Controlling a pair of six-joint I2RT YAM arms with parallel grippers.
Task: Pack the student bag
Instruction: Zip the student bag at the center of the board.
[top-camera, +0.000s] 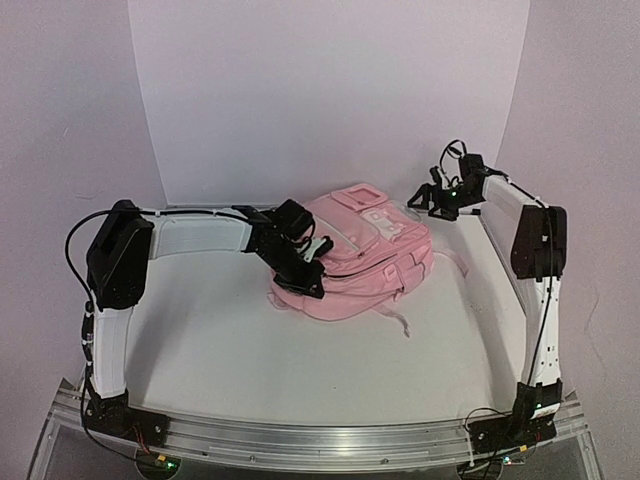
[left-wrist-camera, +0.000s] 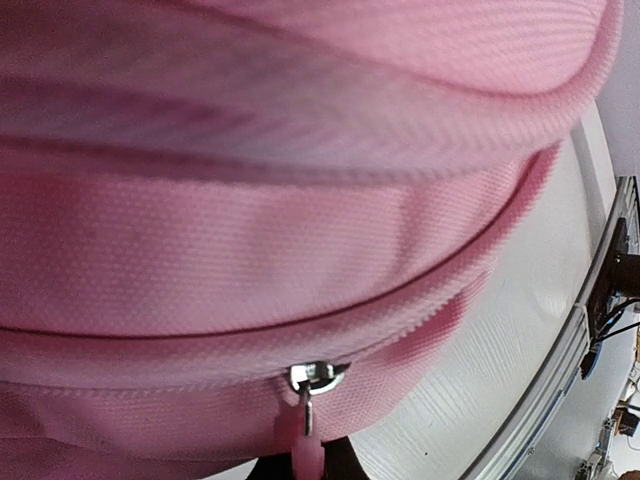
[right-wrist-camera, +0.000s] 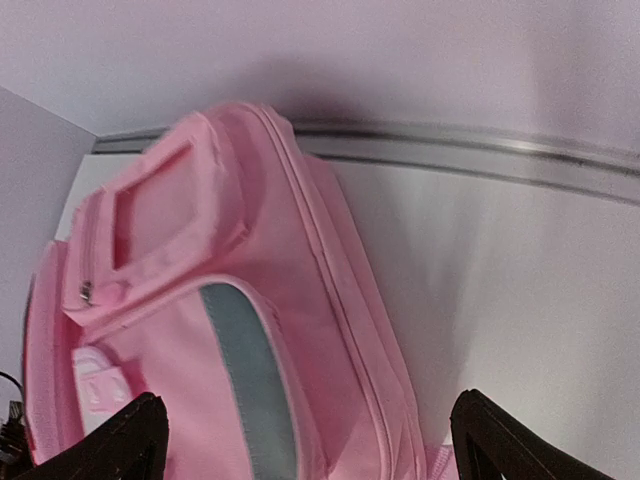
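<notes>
A white table (top-camera: 300, 350) stands inside plain pale walls. From above, the pink bag (top-camera: 365, 250) lies flat toward the back middle, with bare table in front of it and to both sides. My left gripper (top-camera: 305, 265) is at the bag's near left edge. My right gripper (top-camera: 432, 198) hangs just off its far right corner, apart from it. My left wrist view adds what the top view cannot: dimpled woven fabric, a curved zip line, and a metal slider (left-wrist-camera: 315, 377) whose pink tab (left-wrist-camera: 305, 445) runs down into my closed jaws. My right wrist view shows black fingers (right-wrist-camera: 115, 440) spread wide and empty above a boxy front pocket (right-wrist-camera: 160, 215) and a grey strip (right-wrist-camera: 250, 370).
</notes>
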